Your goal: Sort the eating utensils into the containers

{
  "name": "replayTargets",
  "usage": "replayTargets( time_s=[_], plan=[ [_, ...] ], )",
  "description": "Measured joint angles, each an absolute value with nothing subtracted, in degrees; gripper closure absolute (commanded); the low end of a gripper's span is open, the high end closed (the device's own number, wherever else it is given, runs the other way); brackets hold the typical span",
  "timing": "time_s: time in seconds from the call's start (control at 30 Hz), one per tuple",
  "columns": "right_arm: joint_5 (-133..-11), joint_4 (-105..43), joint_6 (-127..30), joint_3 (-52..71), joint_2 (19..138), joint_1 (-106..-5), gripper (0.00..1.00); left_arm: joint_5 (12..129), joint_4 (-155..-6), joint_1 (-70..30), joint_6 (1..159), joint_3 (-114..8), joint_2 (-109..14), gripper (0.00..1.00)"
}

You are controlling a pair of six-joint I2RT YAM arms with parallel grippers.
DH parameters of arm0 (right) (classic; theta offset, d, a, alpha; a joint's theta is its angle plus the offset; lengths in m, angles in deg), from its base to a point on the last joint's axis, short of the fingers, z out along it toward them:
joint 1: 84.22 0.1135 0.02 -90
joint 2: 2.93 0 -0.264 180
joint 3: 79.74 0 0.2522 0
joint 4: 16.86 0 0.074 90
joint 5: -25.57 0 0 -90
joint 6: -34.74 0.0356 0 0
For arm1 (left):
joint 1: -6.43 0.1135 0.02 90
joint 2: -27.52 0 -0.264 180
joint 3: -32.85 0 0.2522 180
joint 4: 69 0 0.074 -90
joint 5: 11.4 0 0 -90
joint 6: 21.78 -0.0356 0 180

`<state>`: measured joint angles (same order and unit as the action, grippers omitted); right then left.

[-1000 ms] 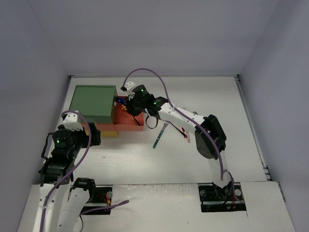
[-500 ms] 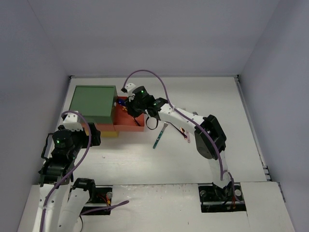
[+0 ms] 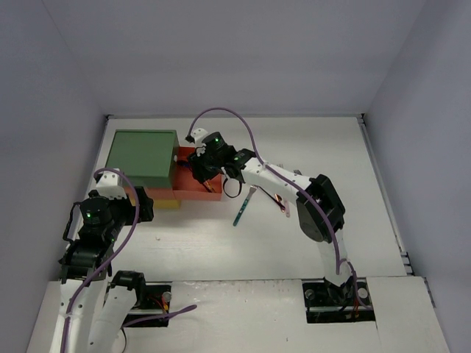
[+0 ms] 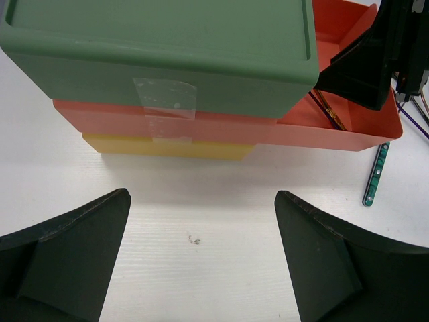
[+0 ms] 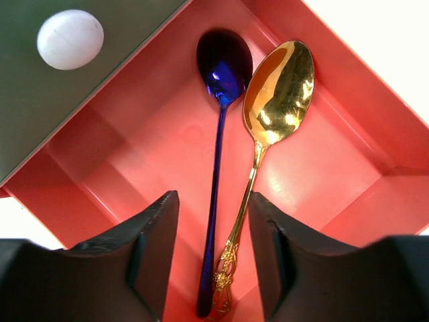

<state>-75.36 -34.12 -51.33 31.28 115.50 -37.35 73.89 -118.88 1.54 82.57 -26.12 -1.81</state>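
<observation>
Hovering right gripper [image 5: 210,201]: half open, gripping nothing.
Between its jaws: blue spoon [image 5: 218,134] and gold spoon [image 5: 278,87] handles, lying in orange-red drawer [image 5: 154,147].
Empty left gripper [image 4: 201,198]: wide open above bench [image 4: 201,268].

Left fingers [image 4: 67,258], right fingers [image 5: 151,258] parted.

The red drawer [image 5: 134,168] stands pulled out between the green drawer [image 4: 167,40] and the yellow drawer [image 4: 167,145]. Inside, a blue spoon [image 5: 218,168] and a gold spoon [image 5: 278,87] lie side by side. A green-handled utensil [image 4: 375,173] lies on the tabletop [image 4: 201,268] just beside it.
</observation>
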Motion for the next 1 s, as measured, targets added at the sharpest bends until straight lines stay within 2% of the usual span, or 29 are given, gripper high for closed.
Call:
replayTargets(
  time_s=[0.17,0.3,0.6,0.83,1.0],
  plan=[
    [-74.16,-35.26,-51.97,31.74,113.98,-37.35,0.53,73.89,-118.88,1.54,82.59,-26.12,-1.97,0.13],
    [-71.2,-35.9,-52.62,29.52,108.34,-37.49,0.53,73.89,-118.88,1.54,82.57,-26.12,-1.99,0.13],
    [-67.28,-34.78,-52.96,13.57,89.44,-45.35,0.53,73.54,-118.88,1.54,82.57,-26.1,-2.0,0.13],
    [-66.29,-36.89,-53.76,2.88,88.27,-49.86,0.55,73.52,-118.88,1.54,82.57,-26.1,-2.02,0.13],
    [-66.35,-37.76,-54.38,0.79,91.81,-50.3,0.57,73.52,-118.88,1.54,82.57,-26.1,-2.04,0.13]
  ],
)
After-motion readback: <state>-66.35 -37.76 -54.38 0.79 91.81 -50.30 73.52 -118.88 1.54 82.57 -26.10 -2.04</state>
